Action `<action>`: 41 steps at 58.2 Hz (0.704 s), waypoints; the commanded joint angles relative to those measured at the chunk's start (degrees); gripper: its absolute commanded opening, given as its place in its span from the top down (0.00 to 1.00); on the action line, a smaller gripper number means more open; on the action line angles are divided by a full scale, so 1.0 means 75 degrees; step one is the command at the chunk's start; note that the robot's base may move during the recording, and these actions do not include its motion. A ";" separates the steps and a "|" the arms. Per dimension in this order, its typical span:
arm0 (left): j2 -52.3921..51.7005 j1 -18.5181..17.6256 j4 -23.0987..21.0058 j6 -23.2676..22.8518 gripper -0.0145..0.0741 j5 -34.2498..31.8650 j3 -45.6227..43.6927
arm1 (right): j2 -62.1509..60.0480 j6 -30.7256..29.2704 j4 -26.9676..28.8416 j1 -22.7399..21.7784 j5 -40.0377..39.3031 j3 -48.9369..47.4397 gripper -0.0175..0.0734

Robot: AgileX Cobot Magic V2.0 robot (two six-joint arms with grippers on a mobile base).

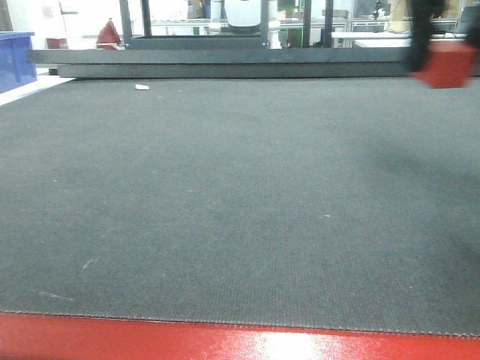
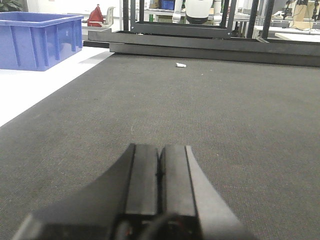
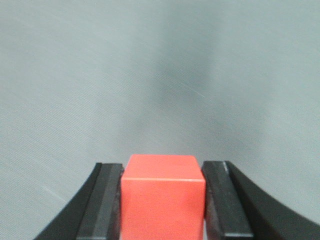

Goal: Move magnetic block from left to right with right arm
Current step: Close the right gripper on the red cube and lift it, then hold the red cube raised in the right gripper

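The magnetic block [image 3: 163, 197], a bright-red cube, sits between the two black fingers of my right gripper [image 3: 163, 172], which is shut on it and holds it above the grey mat. In the front view the block [image 1: 448, 64] hangs at the far upper right under the dark gripper [image 1: 435, 45]. My left gripper [image 2: 160, 150] is shut with its pads pressed together and nothing between them, well above the mat.
A dark grey mat [image 1: 225, 195] covers the table, with a red edge [image 1: 225, 341] at the front. A blue bin [image 2: 37, 37] stands at the far left. A small white scrap [image 2: 180, 65] lies near the back. Dark metal frames [image 1: 225, 56] run along the far side.
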 commanded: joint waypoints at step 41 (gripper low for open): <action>-0.0102 -0.0004 -0.0036 -0.0045 0.98 -0.0644 0.0073 | -0.7666 -0.0378 -0.0142 -0.0635 -0.1988 0.5225 0.51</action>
